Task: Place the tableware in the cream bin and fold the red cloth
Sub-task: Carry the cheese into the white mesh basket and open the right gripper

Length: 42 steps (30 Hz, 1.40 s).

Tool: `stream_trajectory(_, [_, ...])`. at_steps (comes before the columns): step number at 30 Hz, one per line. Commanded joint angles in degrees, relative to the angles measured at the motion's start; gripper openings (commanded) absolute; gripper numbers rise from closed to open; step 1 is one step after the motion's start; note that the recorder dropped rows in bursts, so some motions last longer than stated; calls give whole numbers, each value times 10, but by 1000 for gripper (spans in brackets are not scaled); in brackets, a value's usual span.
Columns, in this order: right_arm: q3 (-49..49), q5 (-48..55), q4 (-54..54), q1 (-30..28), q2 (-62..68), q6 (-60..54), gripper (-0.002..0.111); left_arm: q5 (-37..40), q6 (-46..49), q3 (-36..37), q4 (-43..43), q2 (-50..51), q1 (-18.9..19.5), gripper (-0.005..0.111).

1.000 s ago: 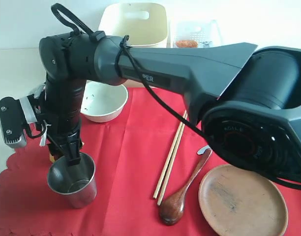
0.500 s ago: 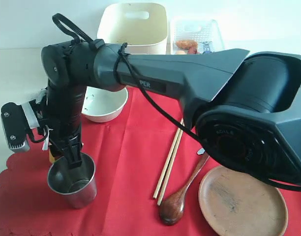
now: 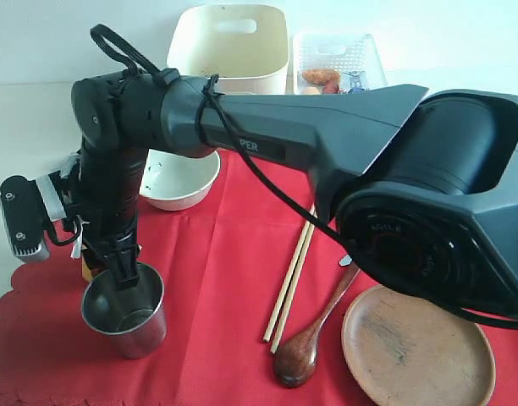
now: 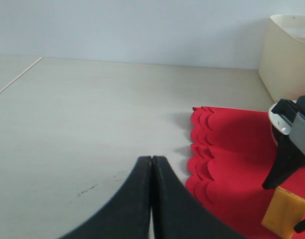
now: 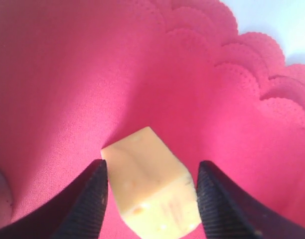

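Note:
The red cloth (image 3: pixel 225 254) covers the table in front of the cream bin (image 3: pixel 234 42). On it lie a white speckled bowl (image 3: pixel 183 178), a steel cup (image 3: pixel 123 309), wooden chopsticks (image 3: pixel 293 271), a dark spoon (image 3: pixel 314 330) and a brown plate (image 3: pixel 416 347). The knife is hidden. My right gripper (image 3: pixel 111 269) reaches across to the left and points down just behind the cup. It has closed on a yellow block (image 5: pixel 152 194) on the cloth (image 5: pixel 68 74). My left gripper (image 4: pixel 152 158) is shut and empty over bare table beside the cloth's scalloped edge (image 4: pixel 200 149).
A white lattice basket (image 3: pixel 339 59) with food stands right of the cream bin. The right arm's big dark body (image 3: pixel 428 186) blocks much of the exterior view's right side. In the left wrist view the yellow block (image 4: pixel 284 211) and bin wall (image 4: pixel 287 59) show.
Over the last second the right arm shifted a little, uncovering the lattice basket. Its gripper stays down beside the cup around the yellow block. The last half second shows almost no motion.

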Motion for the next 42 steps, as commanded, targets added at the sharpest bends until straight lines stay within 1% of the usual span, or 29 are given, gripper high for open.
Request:
stream_trajectory(1, [2,-5,10,-4,-18,12,0,-2,-3,2,-1,-4,-3,1])
stream_trajectory(5, [2,0,21,-9,-43,15,0,-2,-3,2,-1,-4,-3,1])
stream_trajectory(10, [2,5,17,-11,-84,80,0,-2,-3,2,-1,-4,-3,1])
stream_trajectory(14, [2,24,9,-34,-124,138,0,-2,-3,2,-1,-4,-3,1])
stream_trajectory(16, [2,33,6,-60,-146,168,0,-2,-3,2,-1,-4,-3,1])
stream_trajectory(19, [2,33,6,-115,-167,217,0,-2,-3,2,-1,-4,-3,1])
stream_trajectory(24, [2,33,7,-181,-178,251,0,-2,-3,2,-1,-4,-3,1])
stream_trajectory(29, [2,27,7,-244,-178,258,0,-2,-3,2,-1,-4,-3,1])
stream_trajectory(32, [2,0,9,-287,-178,273,0,-2,-3,2,-1,-4,-3,1])
stream_trajectory(36, [2,-61,17,-342,-176,308,0,-2,-3,2,-1,-4,-3,1])
stream_trajectory(42, [2,-155,47,-403,-148,348,0,-2,-3,2,-1,-4,-3,1])
